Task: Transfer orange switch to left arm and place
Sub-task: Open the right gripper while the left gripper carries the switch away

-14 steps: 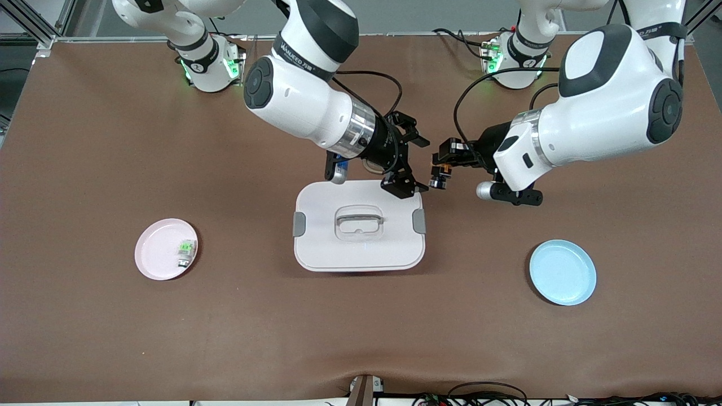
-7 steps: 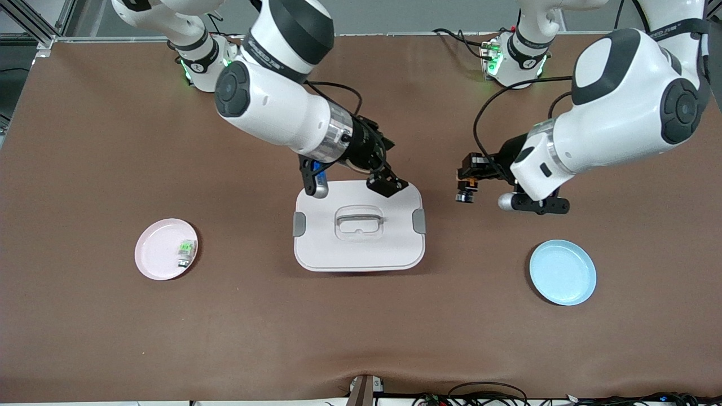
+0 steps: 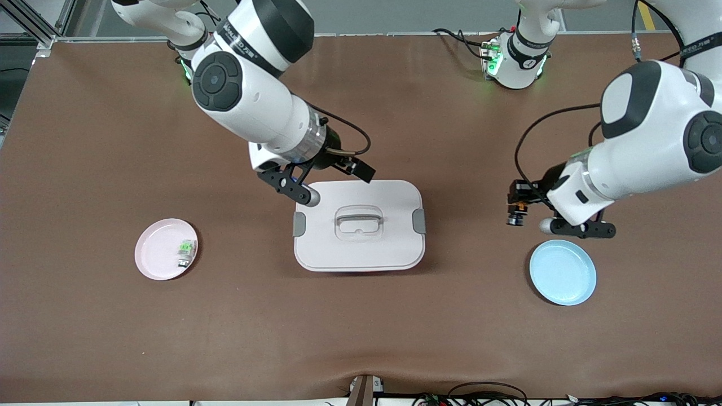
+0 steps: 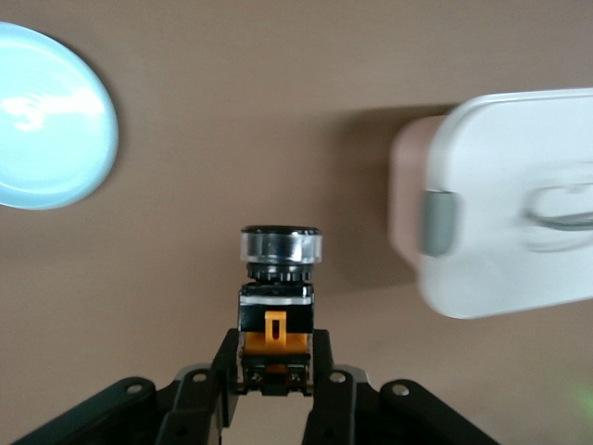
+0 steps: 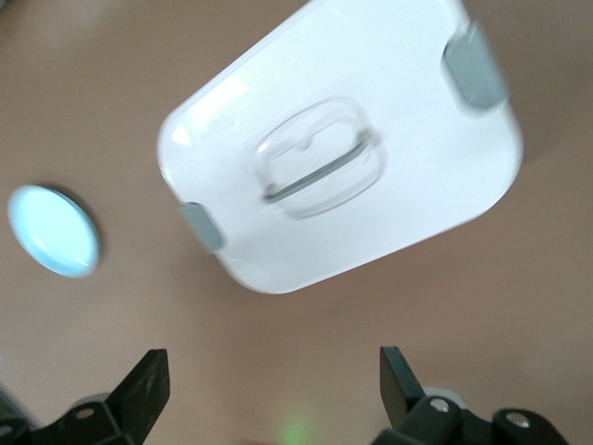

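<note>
My left gripper [image 3: 515, 204] is shut on the orange switch [image 3: 514, 217], a small black cylinder with orange markings. It holds the switch over the bare table, between the box [image 3: 359, 248] and the blue plate [image 3: 562, 272]. In the left wrist view the switch [image 4: 278, 292] sticks out from between the pads of the left gripper [image 4: 275, 362], with its clear-rimmed cap pointing away. My right gripper [image 3: 345, 167] is open and empty over the edge of the white box that faces the robots. In the right wrist view the right gripper [image 5: 273, 389] has its jaws wide apart, with the box lid [image 5: 343, 139] ahead of them.
A pink plate [image 3: 158, 256] toward the right arm's end holds a green-and-silver switch [image 3: 186, 251]. The blue plate also shows in the left wrist view [image 4: 46, 116] and in the right wrist view [image 5: 54, 232]. The box shows in the left wrist view [image 4: 500, 204]. Brown table all around.
My left gripper has carried the orange switch away from the box and toward the blue plate. My right arm has pulled back, open, toward its own end of the table.
</note>
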`<state>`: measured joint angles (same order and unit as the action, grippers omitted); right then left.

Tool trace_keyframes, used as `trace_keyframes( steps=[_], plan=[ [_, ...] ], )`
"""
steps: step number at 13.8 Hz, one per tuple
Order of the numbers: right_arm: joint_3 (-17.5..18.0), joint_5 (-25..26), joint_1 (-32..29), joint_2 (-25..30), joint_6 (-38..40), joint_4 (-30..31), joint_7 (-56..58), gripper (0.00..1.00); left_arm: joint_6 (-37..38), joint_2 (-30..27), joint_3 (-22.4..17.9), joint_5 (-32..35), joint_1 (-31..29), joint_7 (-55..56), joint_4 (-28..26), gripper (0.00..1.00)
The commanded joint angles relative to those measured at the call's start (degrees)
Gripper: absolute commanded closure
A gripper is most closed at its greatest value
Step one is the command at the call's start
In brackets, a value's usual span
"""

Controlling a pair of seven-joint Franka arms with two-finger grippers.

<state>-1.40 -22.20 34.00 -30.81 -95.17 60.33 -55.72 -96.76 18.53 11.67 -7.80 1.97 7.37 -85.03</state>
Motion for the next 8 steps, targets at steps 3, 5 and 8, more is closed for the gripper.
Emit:
trace_keyframes(
  steps=[3,5,8],
  plan=[
    [-0.4,8.0,-6.2,3.5,4.8,0.5,23.3,0.0,-2.3,4.1,0.3,9.5,-2.1,-8.4,0.1,1.0],
    [-0.4,9.1,-9.4,3.9,5.9,0.5,31.8,0.0,-4.2,5.7,0.3,10.6,-2.9,-13.1,-0.4,1.0],
    [-0.4,12.7,-13.4,3.9,7.0,0.5,40.6,0.0,-9.6,7.4,0.3,10.9,-5.8,-21.2,-3.0,1.0]
  ],
)
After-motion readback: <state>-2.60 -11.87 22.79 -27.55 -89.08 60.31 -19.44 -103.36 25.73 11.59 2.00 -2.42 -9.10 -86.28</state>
